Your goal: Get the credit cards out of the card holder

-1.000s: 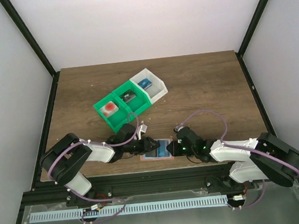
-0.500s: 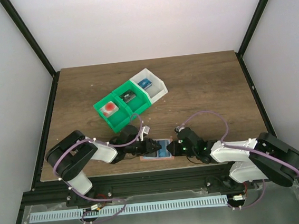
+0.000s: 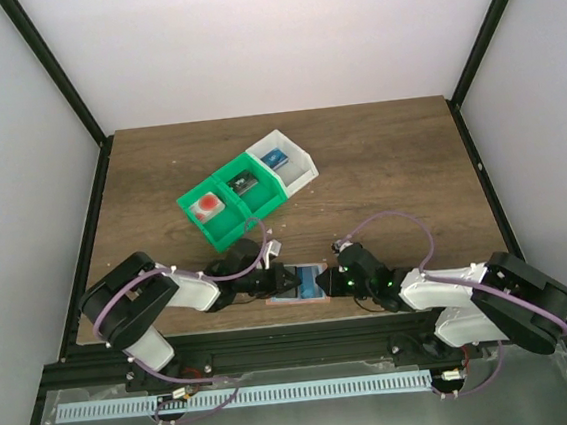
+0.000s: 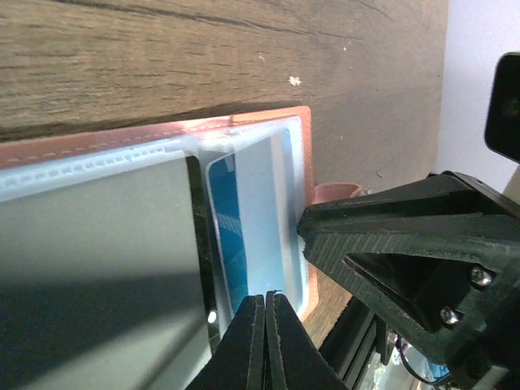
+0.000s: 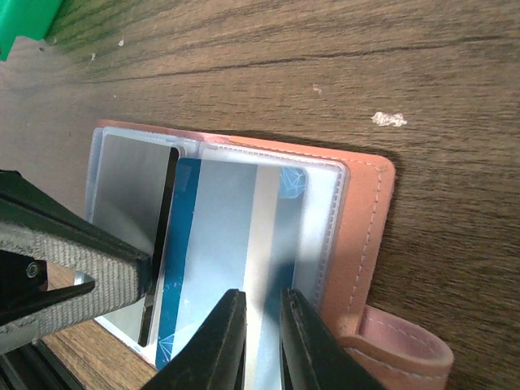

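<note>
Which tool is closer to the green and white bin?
Left. The left tool is at the left end of the card holder, close to the green end of the bin; the right tool is at the holder's right end, farther away.

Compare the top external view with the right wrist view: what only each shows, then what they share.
Only top external: the compartments of the green-and-white plastic bin, holding a red block, a black block and a blue block. Only right wrist: the clear sleeves, the strap tab. Both: the open salmon-brown leather-look card holder on the wooden table, its flat grey card, its pale blue card, and the left gripper and right gripper at it.
</note>
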Robot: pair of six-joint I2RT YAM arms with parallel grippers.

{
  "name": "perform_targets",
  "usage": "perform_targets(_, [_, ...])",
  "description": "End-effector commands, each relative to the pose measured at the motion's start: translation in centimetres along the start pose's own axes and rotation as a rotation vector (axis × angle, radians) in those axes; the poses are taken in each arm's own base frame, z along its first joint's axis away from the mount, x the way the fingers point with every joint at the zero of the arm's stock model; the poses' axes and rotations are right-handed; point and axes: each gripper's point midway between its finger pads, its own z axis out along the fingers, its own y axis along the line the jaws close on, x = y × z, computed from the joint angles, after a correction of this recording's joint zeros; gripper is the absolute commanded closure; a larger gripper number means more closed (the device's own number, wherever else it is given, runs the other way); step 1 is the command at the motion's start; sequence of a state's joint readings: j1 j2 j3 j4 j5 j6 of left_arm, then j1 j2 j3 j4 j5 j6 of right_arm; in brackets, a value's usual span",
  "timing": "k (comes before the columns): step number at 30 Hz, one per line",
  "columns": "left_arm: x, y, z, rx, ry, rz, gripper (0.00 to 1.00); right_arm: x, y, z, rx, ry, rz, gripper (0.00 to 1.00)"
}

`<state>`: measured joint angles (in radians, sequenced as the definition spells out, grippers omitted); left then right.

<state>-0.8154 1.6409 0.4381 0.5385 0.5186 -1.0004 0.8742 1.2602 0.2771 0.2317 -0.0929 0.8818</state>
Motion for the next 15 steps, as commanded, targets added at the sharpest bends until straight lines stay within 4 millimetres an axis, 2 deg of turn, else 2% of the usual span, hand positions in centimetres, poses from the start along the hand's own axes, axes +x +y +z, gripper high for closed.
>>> perform_targets(1, [0.1, -1.2, -0.5, 0.038, -0.009, 0.018, 1.00, 1.9, -2.0, 0.0, 0.058, 0.055, 0.014, 0.86])
perform_targets(7, [0.1, -0.5, -0.5, 0.005, -0.016, 0.017, 1.00, 1.8, -1.9, 0.0, 0.059, 0.056, 0.007, 0.86])
perform_targets(8, [0.0, -0.2, -0.4, -0.013, -0.016, 0.020, 0.97, 1.8, -1.8, 0.0, 0.058, 0.057, 0.008, 0.86])
perform_targets(9, [-0.1, 0.0, -0.4, -0.029, -0.021, 0.022, 0.85, 1.8, -1.7, 0.0, 0.057, 0.057, 0.008, 0.86])
perform_targets(11, [-0.3, 0.2, -0.4, -0.051, -0.025, 0.033, 0.76, 1.5, -1.3, -0.1, 0.054, 0.056, 0.010, 0.86])
perform_targets(15, [-0.5, 0.3, -0.4, -0.065, -0.032, 0.039, 0.68, 1.0, -0.6, -0.4, 0.039, 0.047, 0.012, 0.85])
